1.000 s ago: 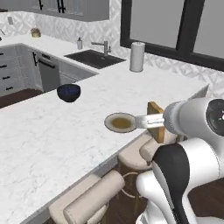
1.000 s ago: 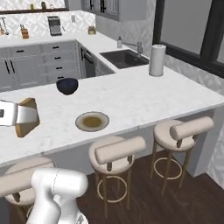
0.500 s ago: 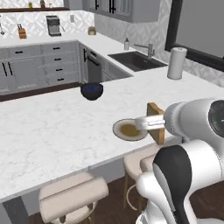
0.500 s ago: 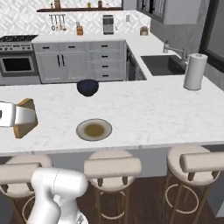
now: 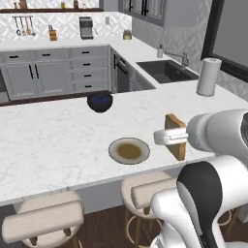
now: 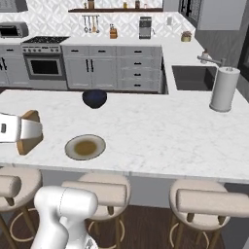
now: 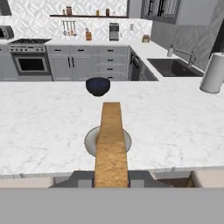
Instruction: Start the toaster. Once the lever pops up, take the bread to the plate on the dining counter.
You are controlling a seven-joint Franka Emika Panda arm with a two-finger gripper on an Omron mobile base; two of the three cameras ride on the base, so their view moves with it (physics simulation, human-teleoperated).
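My gripper (image 5: 175,137) is shut on the bread (image 5: 176,127), a golden-tan slice with a brown crust, held upright on edge. In the left base view it hangs over the dining counter (image 5: 48,140), just right of the plate (image 5: 112,151), which is round, grey-rimmed and empty. From the right, the gripper (image 6: 25,132) and bread (image 6: 30,116) sit left of the plate (image 6: 70,147), at the counter's (image 6: 160,131) near edge. In the hand view the bread (image 7: 111,140) runs up the middle and covers part of the plate (image 7: 90,141). The toaster is out of view.
A dark blue bowl (image 5: 100,101) stands on the counter beyond the plate. A paper towel roll (image 5: 208,77) stands far right, near the sink (image 5: 167,71). Padded stools (image 6: 209,202) line the counter's near side. Grey cabinets and a stove lie across the kitchen.
The whole picture has shifted, so the base has driven along the counter. The bread stays in the gripper the same way, and the plate now lies closer beside it.
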